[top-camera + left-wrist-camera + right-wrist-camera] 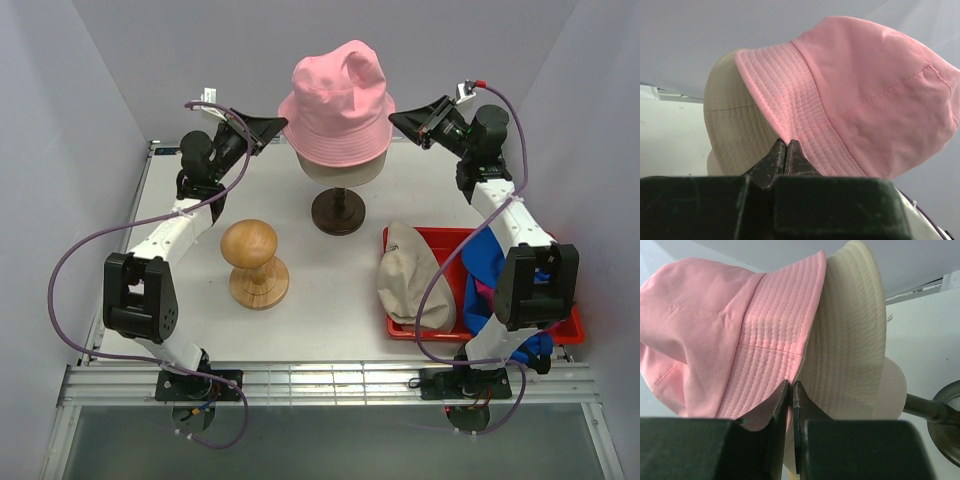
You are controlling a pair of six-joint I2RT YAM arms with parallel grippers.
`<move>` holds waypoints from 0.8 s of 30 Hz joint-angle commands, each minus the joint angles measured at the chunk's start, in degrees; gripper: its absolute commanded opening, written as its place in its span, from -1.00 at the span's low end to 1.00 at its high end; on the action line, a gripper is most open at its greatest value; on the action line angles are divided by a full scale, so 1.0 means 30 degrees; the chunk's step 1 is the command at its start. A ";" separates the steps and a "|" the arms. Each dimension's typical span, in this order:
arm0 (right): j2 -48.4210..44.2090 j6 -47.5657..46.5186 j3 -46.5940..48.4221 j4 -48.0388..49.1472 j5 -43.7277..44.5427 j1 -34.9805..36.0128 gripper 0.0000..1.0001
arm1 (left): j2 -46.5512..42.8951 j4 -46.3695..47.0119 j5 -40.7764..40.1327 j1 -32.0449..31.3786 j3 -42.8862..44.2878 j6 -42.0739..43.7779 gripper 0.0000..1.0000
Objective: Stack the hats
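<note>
A light pink bucket hat [336, 98] sits over a beige bucket hat [340, 170] on the mannequin head. My left gripper [283, 124] is shut on the pink hat's left brim; in the left wrist view the closed tips [785, 143] pinch the pink brim [790, 95], with the beige brim [735, 125] beside it. My right gripper [393, 118] is shut on the right brim; the closed tips [791, 384] pinch the pink brim [775, 335] next to the beige brim [850, 330]. A bright blue cap [487, 262] lies in the tray, with a bit of magenta cap [487, 293] beneath it.
The red tray [440, 233] at the right also holds a cream-white hat [415, 275]; my right arm reaches over it. The head's dark stand [338, 211] is at centre back. A round-topped wooden hat block [254, 262] stands left of centre. Walls close in on three sides.
</note>
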 commanded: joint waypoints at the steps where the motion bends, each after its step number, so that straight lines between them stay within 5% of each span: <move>1: 0.0324 -0.1429 -0.0522 -0.0959 0.0135 -0.0053 -0.79 | 0.0027 -0.0678 -0.0102 0.0079 -0.0348 0.0485 -1.00; 24: 0.1027 -0.5675 -0.0612 -0.5675 0.1482 -0.0112 -0.84 | 0.0964 -0.2759 -0.0130 0.0079 -0.0934 0.1423 -1.00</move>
